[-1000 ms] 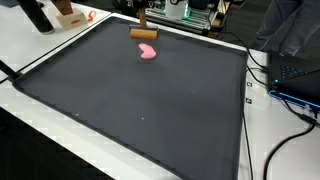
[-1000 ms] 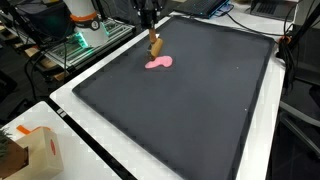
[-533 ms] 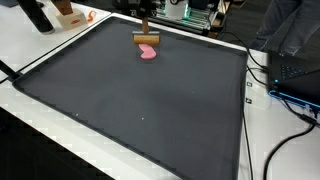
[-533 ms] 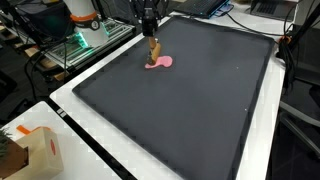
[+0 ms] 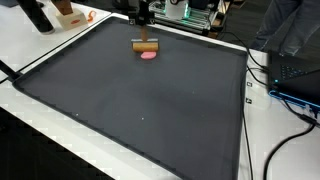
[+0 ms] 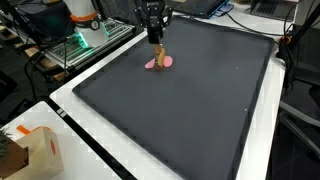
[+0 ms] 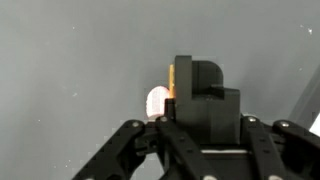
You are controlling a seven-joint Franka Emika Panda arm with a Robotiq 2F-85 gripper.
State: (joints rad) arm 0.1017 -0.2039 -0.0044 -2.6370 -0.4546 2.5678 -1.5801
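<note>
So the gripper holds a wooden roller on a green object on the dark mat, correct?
Not green: the object is pink, as both exterior views show. The gripper does hold the wooden roller on it on the dark mat.

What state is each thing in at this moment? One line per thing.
gripper: shut on the wooden roller.
wooden roller: held down on the pink piece.
pink piece: lying loose on the black mat, not gripped.
black mat: spread flat.
</note>
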